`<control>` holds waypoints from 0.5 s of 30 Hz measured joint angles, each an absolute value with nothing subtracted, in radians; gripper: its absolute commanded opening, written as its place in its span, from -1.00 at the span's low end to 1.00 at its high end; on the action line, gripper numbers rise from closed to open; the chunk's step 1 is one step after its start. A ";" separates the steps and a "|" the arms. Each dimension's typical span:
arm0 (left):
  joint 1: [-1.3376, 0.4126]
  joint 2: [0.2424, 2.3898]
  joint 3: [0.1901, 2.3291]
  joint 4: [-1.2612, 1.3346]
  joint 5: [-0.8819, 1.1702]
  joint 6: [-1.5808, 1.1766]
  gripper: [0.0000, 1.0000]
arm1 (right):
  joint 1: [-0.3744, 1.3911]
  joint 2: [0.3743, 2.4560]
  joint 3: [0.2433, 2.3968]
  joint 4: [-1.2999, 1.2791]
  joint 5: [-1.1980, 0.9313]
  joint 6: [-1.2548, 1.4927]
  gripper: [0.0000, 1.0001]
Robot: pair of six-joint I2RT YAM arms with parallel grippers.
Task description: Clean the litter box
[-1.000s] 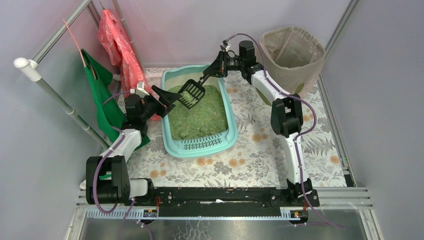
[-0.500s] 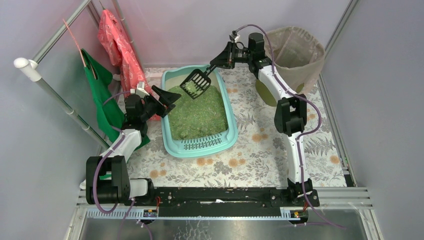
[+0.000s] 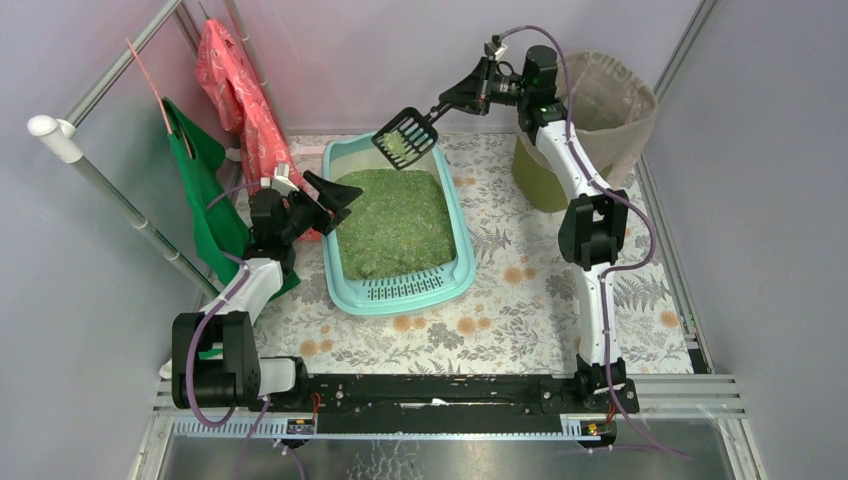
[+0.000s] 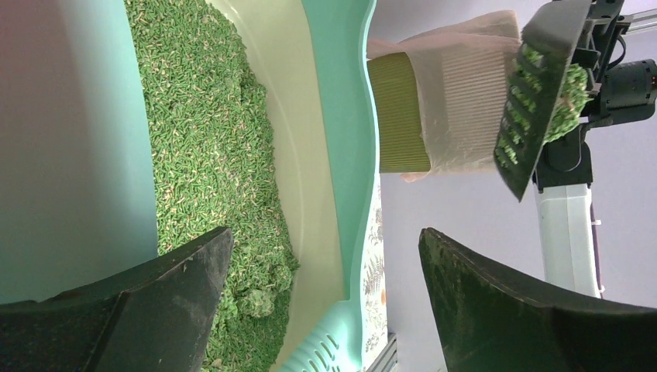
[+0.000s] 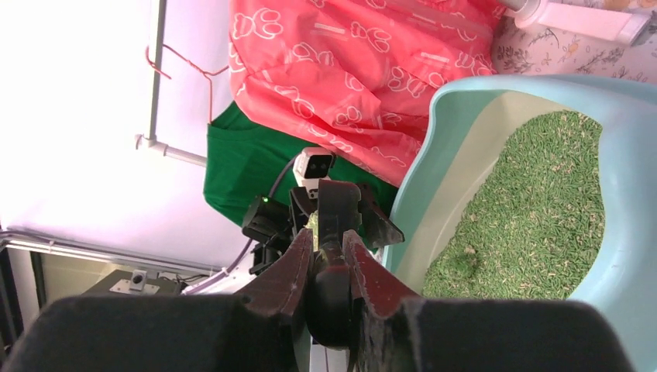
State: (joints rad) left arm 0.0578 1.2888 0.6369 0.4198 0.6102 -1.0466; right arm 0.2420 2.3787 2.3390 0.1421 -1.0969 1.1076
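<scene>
The pale turquoise litter box (image 3: 460, 262) sits mid-table with green granules (image 3: 392, 220) inside; it also shows in the left wrist view (image 4: 341, 116) and the right wrist view (image 5: 620, 232). My right gripper (image 3: 462, 98) is shut on the handle of a black slotted scoop (image 3: 404, 134), held high above the box's far end with a green clump in it. The scoop shows in the left wrist view (image 4: 534, 93) and its handle in the right wrist view (image 5: 329, 294). My left gripper (image 3: 336, 194) is open and empty at the box's left rim.
A round olive bin (image 3: 590, 110) lined with a beige bag stands at the back right, behind the right arm. Red (image 3: 240, 95) and green (image 3: 200, 170) cloths hang on a rail at the left. The floral mat (image 3: 520, 300) covers the table.
My right gripper has lifted the loaded scoop out of the litter and carried it up and back toward the far right. The left arm has not moved.
</scene>
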 measured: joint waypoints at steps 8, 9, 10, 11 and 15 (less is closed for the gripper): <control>0.058 1.289 0.636 0.420 0.611 -1.047 0.97 | 0.173 2.370 2.348 0.192 -1.112 1.189 -1.00; 0.058 1.289 0.636 0.422 0.611 -1.047 0.97 | 0.164 2.368 2.347 0.199 -1.112 1.198 -1.00; 0.058 1.289 0.634 0.425 0.611 -1.047 0.97 | 0.159 2.366 2.344 0.208 -1.112 1.207 -1.00; 0.058 1.289 0.632 0.428 0.611 -1.048 0.97 | 0.154 2.363 2.339 0.222 -1.112 1.215 -1.00; 0.058 1.289 0.630 0.434 0.615 -1.048 0.97 | 0.153 2.342 2.291 0.282 -1.113 1.253 -1.00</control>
